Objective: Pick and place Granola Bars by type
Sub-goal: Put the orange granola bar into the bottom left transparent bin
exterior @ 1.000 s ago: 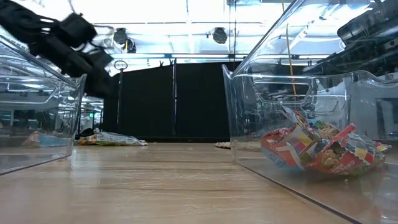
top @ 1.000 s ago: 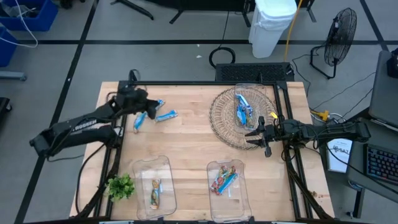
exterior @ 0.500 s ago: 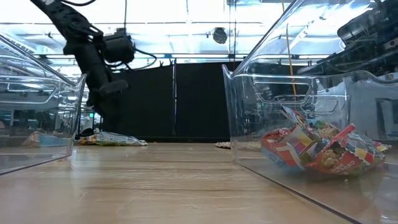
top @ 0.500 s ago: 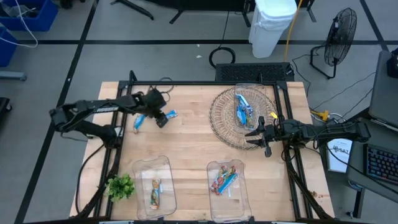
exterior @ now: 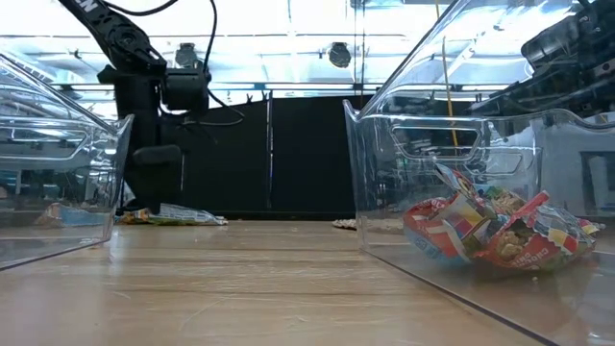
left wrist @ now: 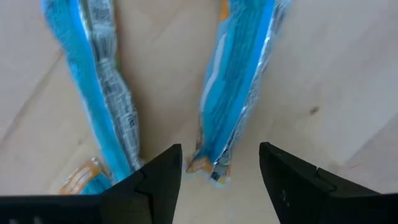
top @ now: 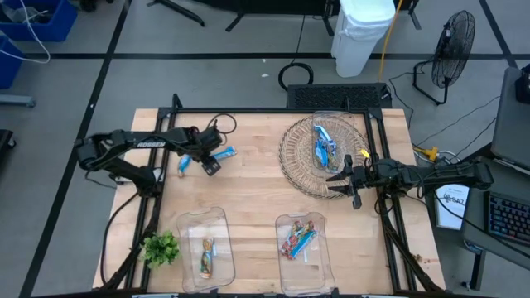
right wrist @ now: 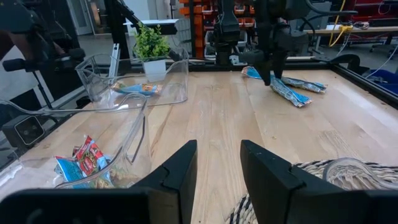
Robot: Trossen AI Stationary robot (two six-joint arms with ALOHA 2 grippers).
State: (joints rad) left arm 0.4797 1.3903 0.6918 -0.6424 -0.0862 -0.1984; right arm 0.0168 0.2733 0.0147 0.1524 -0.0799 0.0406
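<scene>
Three blue granola bars lie flat on the wooden table at the far left; the high view shows them too. My left gripper points down, open, its fingertips either side of the near end of one bar without touching it. It hangs low over the bars in the low view. More blue bars lie in the wire basket. My right gripper waits open at the basket's near right rim, nothing between its fingers.
Two clear bins stand near the front edge: the left one holds one bar, the right one multicoloured bars. A green sprig stands at the front left corner. Bare wood lies between bars, basket and bins.
My left gripper has shifted a little toward the table's near side and come down over the blue bars. The bars lie where they were. My right arm has kept still.
</scene>
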